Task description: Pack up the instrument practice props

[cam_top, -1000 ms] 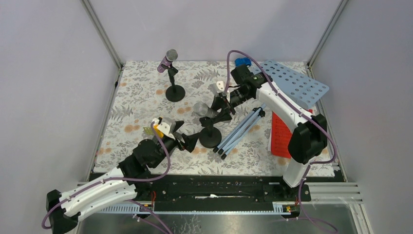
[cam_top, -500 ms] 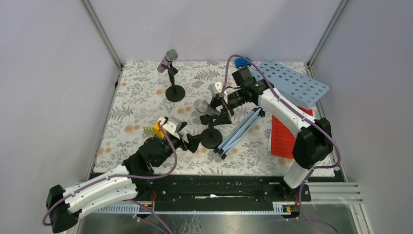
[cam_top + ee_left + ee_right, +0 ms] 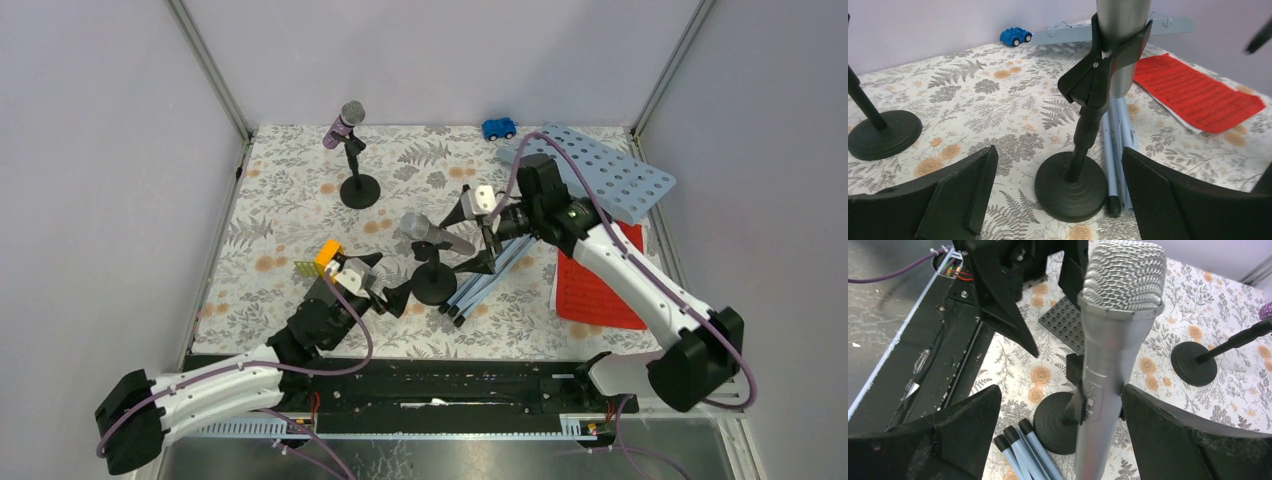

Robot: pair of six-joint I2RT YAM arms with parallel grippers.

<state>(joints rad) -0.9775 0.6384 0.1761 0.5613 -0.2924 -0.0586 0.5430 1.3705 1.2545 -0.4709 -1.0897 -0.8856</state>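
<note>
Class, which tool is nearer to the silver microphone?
Right. The right tool stands open around the silver microphone, one finger on either side. The left tool sits open lower down, facing the mount's base.

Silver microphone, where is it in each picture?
Top view: silver microphone, near the middle, tilted.
Left wrist: microphone at top middle, only its handle, clipped.
Right wrist: microphone fills the centre, head up.
Shared landmark: round black base under it.

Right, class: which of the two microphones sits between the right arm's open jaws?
The silver microphone, clipped in the near mount; the purple microphone stands apart at the back left.
</note>
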